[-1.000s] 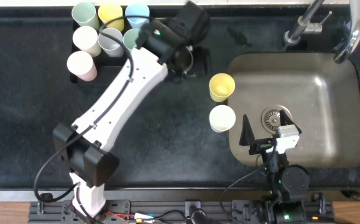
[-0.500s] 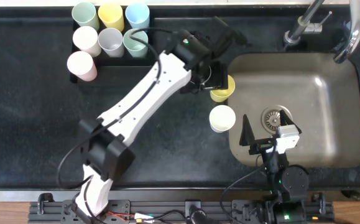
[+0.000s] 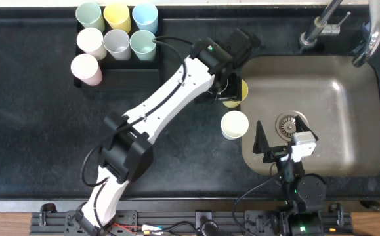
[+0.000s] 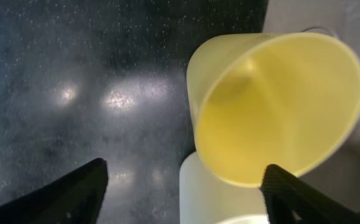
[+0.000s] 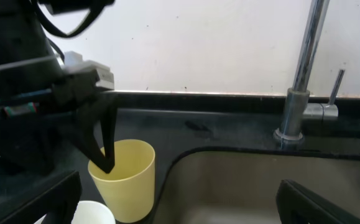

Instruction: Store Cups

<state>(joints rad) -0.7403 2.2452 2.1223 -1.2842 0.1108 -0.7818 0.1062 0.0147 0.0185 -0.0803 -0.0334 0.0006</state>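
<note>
Swung away from the black tray [image 3: 121,65] of stored cups since the earlier frames, the left arm is now stretched across the worktop, and the left gripper [image 3: 228,82] has been brought down over the yellow cup [image 4: 273,112]. The six pastel cups in the tray and the pink cup [image 3: 86,69] at its edge are left well behind the hand. In the left wrist view the fingers are seen spread wide, with nothing pinched. The yellow cup stands upright just ahead of them and toward one finger, with the white cup [image 3: 234,124] just beside it on the near side. From the right wrist view one finger is seen hanging at the yellow cup's rim, though whether it is inside or outside the wall cannot be told. The cup is judged to be light, thin-walled plastic, smooth and easily tipped or squeezed out of round. It is probably best taken at the rim, with one finger inside and one outside and only modest pressure. Farther right, the right gripper [image 3: 279,134] is held over the sink [image 3: 347,157], its fingers parted and empty.
</note>
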